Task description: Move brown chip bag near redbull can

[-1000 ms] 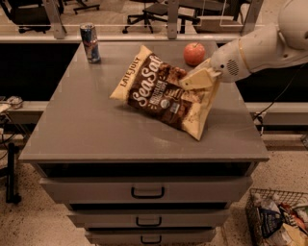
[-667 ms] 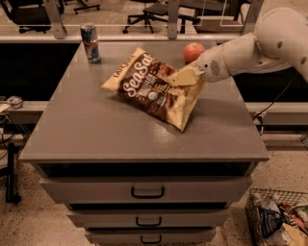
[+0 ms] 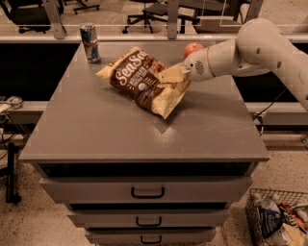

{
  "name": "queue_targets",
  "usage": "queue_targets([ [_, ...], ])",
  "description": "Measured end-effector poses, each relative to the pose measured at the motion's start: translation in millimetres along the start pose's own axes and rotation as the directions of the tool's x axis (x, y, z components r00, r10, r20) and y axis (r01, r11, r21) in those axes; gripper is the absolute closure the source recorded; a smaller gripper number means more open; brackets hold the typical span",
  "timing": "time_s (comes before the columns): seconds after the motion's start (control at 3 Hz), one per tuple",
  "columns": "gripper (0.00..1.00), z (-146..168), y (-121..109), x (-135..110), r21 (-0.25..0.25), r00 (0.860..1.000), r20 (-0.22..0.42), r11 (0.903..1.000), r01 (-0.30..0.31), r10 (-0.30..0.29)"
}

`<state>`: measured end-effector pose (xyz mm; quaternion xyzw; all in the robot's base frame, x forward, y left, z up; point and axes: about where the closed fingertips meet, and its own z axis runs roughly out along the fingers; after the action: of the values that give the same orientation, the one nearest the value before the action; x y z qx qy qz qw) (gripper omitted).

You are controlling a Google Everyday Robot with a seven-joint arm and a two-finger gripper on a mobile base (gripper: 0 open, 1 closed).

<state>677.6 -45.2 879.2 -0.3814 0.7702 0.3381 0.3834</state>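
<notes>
Cream-coloured and two-fingered, the hand [image 3: 172,75] is pinched closed on the edge of the large, flat, crinkly brown chip bag [image 3: 137,79] that lies nearest the white jointed arm [image 3: 255,48]. The bag is over the rear middle of the grey flat-topped desk [image 3: 96,134], tilted, with its lower cream corner at or just above the surface; which of the two cannot be told.

The slim, upright, blue-and-silver metal redbull can [image 3: 90,43] stands at the rear left corner of the desk, near the bag's leading corner but apart from it. Only a short travel leftward and rearward seems to be left. A good finish would probably keep the pinch firm, go slowly, and stop before the leading corner reaches the can, which is narrow and looks easy to topple. The bag should settle flat before release.

Nothing lies between bag and can. A round red apple [image 3: 192,49] sits just behind the hand, on the side away from that path. Below are grey drawers with dark handles [image 3: 147,191]. A wire basket of small packets [image 3: 276,218] stands on the floor, and black office chairs [image 3: 149,12] stand beyond the desk.
</notes>
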Motion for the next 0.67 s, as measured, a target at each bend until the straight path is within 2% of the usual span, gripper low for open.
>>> queue_targets([
  [0.33, 1.00, 21, -5, -12, 0.035, 1.000, -0.005, 0.9994, 0.004, -0.003],
  [0.67, 1.00, 49, -10, -46, 0.123, 0.996, -0.049, 0.9895, 0.076, -0.070],
])
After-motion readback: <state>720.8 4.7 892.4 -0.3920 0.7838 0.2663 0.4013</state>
